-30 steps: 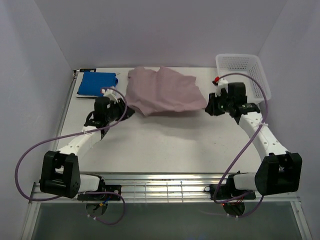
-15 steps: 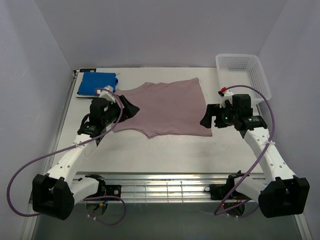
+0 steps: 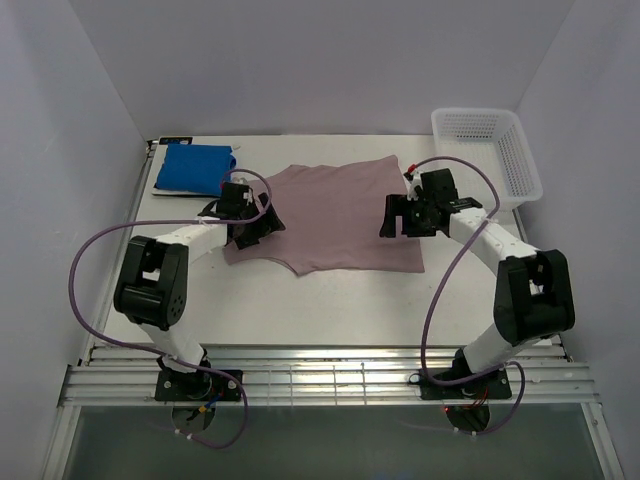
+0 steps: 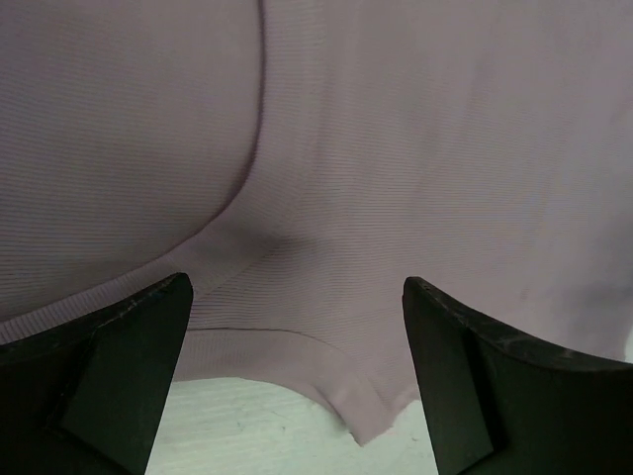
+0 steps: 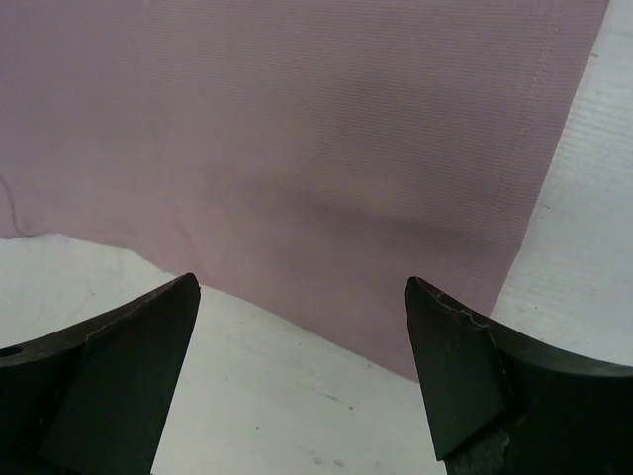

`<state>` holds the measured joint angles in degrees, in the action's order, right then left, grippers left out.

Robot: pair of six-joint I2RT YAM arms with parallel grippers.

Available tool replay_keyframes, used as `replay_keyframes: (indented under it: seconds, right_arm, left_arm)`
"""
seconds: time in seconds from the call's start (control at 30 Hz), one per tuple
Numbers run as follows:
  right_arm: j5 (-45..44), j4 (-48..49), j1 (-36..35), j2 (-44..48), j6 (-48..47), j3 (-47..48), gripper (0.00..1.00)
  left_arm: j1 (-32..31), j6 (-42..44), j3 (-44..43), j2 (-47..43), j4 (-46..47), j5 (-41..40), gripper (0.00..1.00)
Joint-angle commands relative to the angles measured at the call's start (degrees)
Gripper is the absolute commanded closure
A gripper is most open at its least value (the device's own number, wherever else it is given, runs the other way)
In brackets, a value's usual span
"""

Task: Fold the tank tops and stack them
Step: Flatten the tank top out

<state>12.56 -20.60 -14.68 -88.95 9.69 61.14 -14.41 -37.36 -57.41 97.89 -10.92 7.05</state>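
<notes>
Items on my feed, both arms moving over the work:

1. Pink-mauve tank top (image 3: 335, 215). It is spread out flat on the surface (image 3: 330, 310), towards the far side, and lies between the two arms. The left wrist camera shows ribbed cloth with a curved banded edge and a pointed corner resting on the white top. The right wrist camera shows a straight stitched hem running down the right side to a corner.

2. Blue tank top (image 3: 193, 168). It is folded into a compact rectangle in the far left corner, near the pink one but apart from it.

3. Left gripper (image 3: 263, 222). It is over the left edge of the pink-mauve tank top. It is released: its fingers (image 4: 129, 356) are spread wide, with nothing between them but the cloth lying below. I cannot tell whether the tips touch the fabric.

4. Right gripper (image 3: 393, 216). It is over the right part of the same top, near the hemmed edge. It is also released: fingers (image 5: 465, 376) are wide apart and grasp nothing. Cloth and bare white top show in the gap. I cannot tell whether there is contact here either.

5. Basket (image 3: 487, 150). It is white plastic lattice, in the far right corner, to the right of the pink top and not touching it.
</notes>
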Motion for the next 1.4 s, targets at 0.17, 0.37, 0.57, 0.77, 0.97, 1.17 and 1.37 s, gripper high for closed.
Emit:
replay_keyframes:
  seconds: [0.17,0.37,0.57,0.77,0.97,1.17,1.37]
  right_arm:
    - [-2.54,2.58,0.17,-8.52,2.08,-1.81,0.1]
    - [-1.31,3.72,0.17,-4.58,3.22,-10.77,0.1]
    - [0.01,3.81,-0.09,3.94,5.25,-19.74,0.1]
    - [-1.21,1.88,-1.41,10.72,5.6,-23.18,0.1]
    - [-5.24,0.21,-1.32,19.06,7.61,-20.45,0.1]
    - [-13.77,-3.21,-0.71,26.28,11.48,-21.5,0.1]
    - [-14.94,-4.1,1.23,28.21,14.74,-24.05,0.1]
  left_arm:
    - [1.41,-0.78,0.98,2.75,-1.04,-2.22,0.02]
    - [1.49,-1.48,5.98,0.73,-1.04,-0.99,0.02]
    - [1.41,-1.48,10.29,-4.19,-2.7,-1.51,0.02]
    - [1.32,-0.87,13.02,-12.97,-2.97,2.35,0.02]
    - [0.44,-1.57,12.76,-20.88,-4.81,2.71,0.02]
    - [-3.24,-5.17,14.25,-24.84,-5.52,5.08,0.02]
    - [-8.61,-11.58,20.05,-26.69,-4.73,4.64,0.02]
